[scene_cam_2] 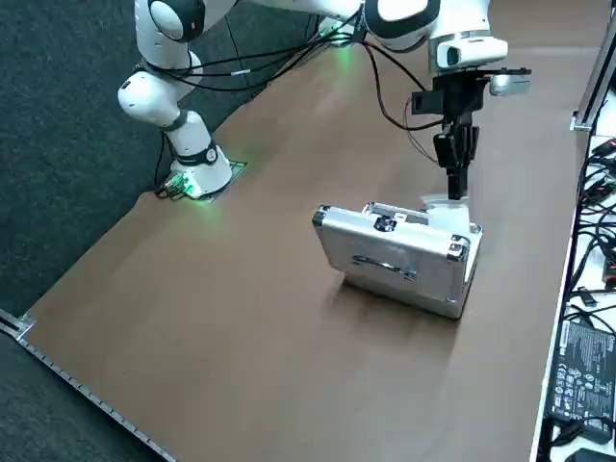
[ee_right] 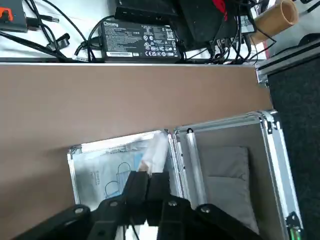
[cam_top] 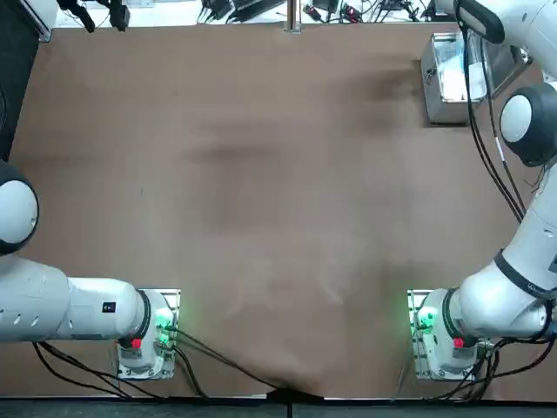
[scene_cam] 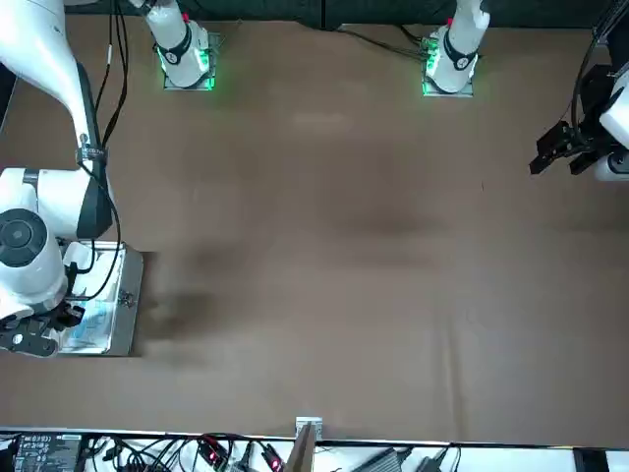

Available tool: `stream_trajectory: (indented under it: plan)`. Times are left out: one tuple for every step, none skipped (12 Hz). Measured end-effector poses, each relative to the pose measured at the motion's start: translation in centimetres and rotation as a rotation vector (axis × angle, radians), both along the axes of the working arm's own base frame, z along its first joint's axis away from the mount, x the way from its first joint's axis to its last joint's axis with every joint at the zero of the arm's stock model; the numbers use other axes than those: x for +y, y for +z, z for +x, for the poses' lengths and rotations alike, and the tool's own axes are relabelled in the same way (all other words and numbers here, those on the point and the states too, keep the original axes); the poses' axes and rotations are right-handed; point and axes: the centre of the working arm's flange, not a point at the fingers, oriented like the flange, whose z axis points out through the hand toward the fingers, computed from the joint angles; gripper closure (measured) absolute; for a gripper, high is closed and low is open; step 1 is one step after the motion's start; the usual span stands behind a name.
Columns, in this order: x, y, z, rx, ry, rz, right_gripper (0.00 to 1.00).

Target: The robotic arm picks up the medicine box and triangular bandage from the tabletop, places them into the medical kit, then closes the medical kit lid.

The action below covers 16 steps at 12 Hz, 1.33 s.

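Now the gripper [ee_right: 148, 181] of the robotic arm [scene_cam_2: 455, 101] is nearly closed, with only a narrow gap, and it has hold of a white packet, which I take for the triangular bandage [ee_right: 156, 150]. The packet is gripped at one end and its free part points down, probably so it can enter the medical kit [scene_cam_2: 364, 246] before the fingers do. The kit is near the far right corner of the desk [cam_top: 261, 174], and its medical kit lid [scene_cam_2: 404, 252] is open and tilted, so the opening is free for loading. In the lid there is a grey soft pad [ee_right: 227, 180]. The other half holds pale blue and white flat contents [ee_right: 112, 172] with thin loops drawn or lying on them. The medicine box I cannot make out, so I cannot tell if it is already inside. The step seems to be lowering the bandage; next it should be released flat, because a raised corner could stop the lid from closing.
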Motion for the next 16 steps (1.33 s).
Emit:
stream_trajectory:
  plan:
    - [0.0, 0.1, 0.0, 0.000, 0.002, -0.004, 0.99]
    - [-0.2, 0.2, 0.0, 0.002, 0.006, -0.015, 0.99]
    - [-0.5, 0.2, 0.0, 0.008, 0.010, -0.032, 0.99]
    - [-0.9, 0.2, -0.1, 0.018, 0.009, -0.044, 0.99]
    - [-1.5, 0.1, -0.2, 0.032, 0.006, -0.052, 0.99]
    - [-2.1, 0.0, -0.3, 0.051, 0.003, -0.060, 0.99]
    - [-2.7, -0.1, -0.5, 0.074, 0.002, -0.066, 0.99]
    - [-3.8, -0.3, -0.8, 0.107, -0.006, -0.074, 0.99]
    - [-4.1, -0.3, -0.9, 0.116, -0.009, -0.075, 0.99]
    - [-4.2, -0.3, -1.0, 0.122, -0.008, -0.077, 0.99]
    - [-4.3, -0.4, -1.0, 0.127, -0.008, -0.078, 0.99]
    - [-4.3, -0.4, -1.0, 0.132, -0.007, -0.078, 0.99]
    - [-4.3, -0.6, -1.0, 0.136, -0.007, -0.079, 0.99]
    - [-4.4, -0.9, -1.0, 0.142, -0.008, -0.079, 0.99]
    - [-4.5, -1.2, -1.0, 0.146, -0.010, -0.079, 0.99]
    - [-4.7, -1.4, -1.0, 0.151, -0.012, -0.078, 0.99]
